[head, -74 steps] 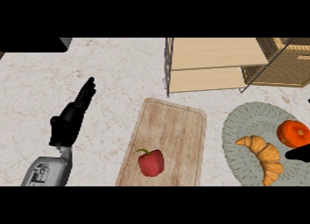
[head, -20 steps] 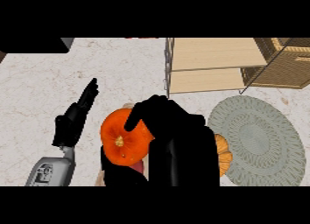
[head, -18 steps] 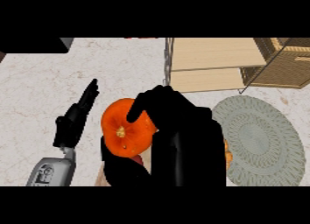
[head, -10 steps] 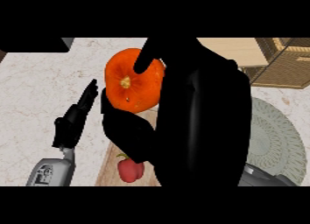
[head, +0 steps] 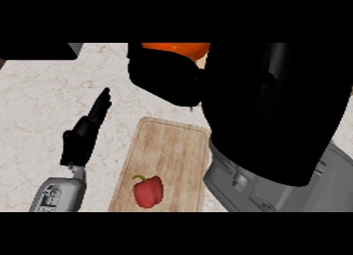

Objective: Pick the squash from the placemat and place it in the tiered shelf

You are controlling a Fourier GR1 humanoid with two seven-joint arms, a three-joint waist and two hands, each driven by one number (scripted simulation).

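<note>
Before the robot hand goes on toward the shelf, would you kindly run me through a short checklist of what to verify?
1. Squash held by the right robot hand: ok, fingers curl round it.
2. Shelf visible: not ok, the arm blocks it.
3. Left robot hand out of the way: ok, open at the left.
4. Red pepper undisturbed on the cutting board: ok.
5. Clearance between squash and shelf: cannot tell.

A pale marbled counter (head: 32, 109) carries a wooden cutting board (head: 172, 154).

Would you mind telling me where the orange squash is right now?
In the head view, the orange squash sits at the top centre, held in the black right hand, above the far end of the wooden cutting board.
</note>
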